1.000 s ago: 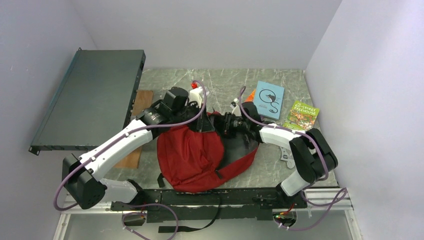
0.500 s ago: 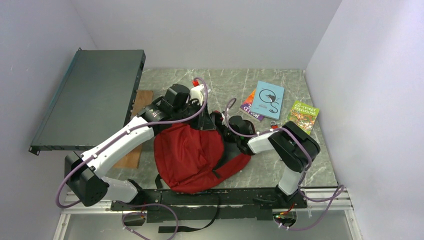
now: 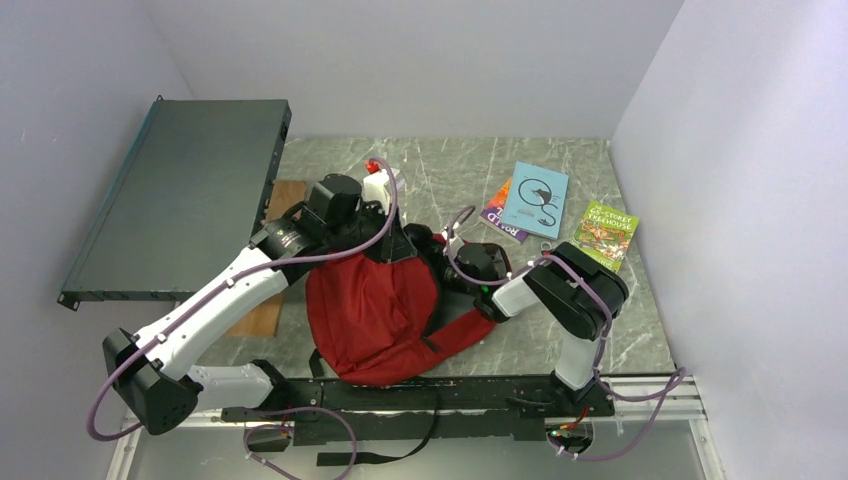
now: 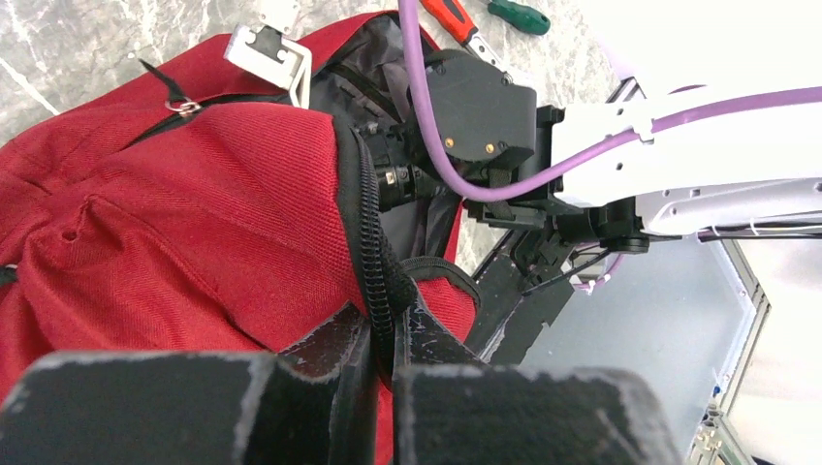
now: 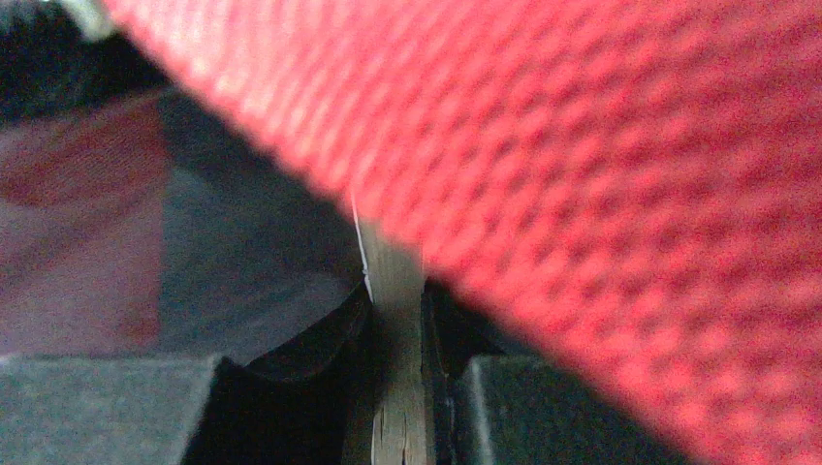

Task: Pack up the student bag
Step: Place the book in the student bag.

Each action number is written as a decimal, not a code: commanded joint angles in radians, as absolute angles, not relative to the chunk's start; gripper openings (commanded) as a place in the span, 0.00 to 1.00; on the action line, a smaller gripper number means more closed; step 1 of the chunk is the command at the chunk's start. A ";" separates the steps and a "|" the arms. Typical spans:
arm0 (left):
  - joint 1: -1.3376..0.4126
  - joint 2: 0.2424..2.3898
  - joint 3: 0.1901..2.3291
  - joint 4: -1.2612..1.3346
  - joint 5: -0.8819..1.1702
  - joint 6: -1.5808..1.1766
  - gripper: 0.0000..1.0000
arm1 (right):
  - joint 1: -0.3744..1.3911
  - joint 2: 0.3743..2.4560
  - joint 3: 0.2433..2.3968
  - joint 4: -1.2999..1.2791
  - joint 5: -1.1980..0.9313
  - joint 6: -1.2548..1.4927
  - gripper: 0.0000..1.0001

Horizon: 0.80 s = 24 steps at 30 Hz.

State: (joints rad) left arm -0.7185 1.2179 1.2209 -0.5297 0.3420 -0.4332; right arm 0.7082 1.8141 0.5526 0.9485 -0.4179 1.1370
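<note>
The left pincer [image 4: 383, 339] is narrow, its jaws pinching the black zip edge at the mouth of the bag [image 4: 184, 194]. Ahead of it and to its left the red cloth bulges up. Ahead and to its right the mouth gapes, showing grey lining, and the right arm's wrist reaches into that gap. Farther ahead, past the bag, a red-handled wrench [image 4: 451, 15] and a green-handled screwdriver [image 4: 519, 15] lie on the surface [image 4: 58, 39].

The right pincer [image 5: 397, 366] is inside the bag. It is narrow too, clamped on a thin flat strip [image 5: 395, 291] seen edge-on; what the strip is I cannot tell. Red fabric hangs close above it and to its right, and dark lining lies to its left.

From above, the bag lies on the surface beneath both pincers. A blue book [image 3: 537, 199] and a green book [image 3: 603, 230] lie apart from it, beyond the right pincer's outer side.
</note>
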 commanded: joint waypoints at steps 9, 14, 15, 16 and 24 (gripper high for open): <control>-0.714 1.168 1.272 -0.514 0.311 -0.381 0.00 | 0.717 1.828 0.556 0.935 -0.310 1.083 0.17; -0.703 1.108 1.302 -0.628 0.175 -0.300 0.00 | 0.704 1.777 0.544 0.857 -0.336 1.003 0.35; -0.700 1.102 1.310 -0.648 0.158 -0.289 0.00 | 0.704 1.758 0.545 0.825 -0.338 0.989 0.38; -0.697 1.095 1.319 -0.665 0.139 -0.281 0.00 | 0.704 1.740 0.545 0.799 -0.337 0.974 0.41; -0.685 1.075 1.313 -0.687 0.114 -0.268 0.00 | 0.703 1.426 0.691 0.289 -0.270 0.746 0.71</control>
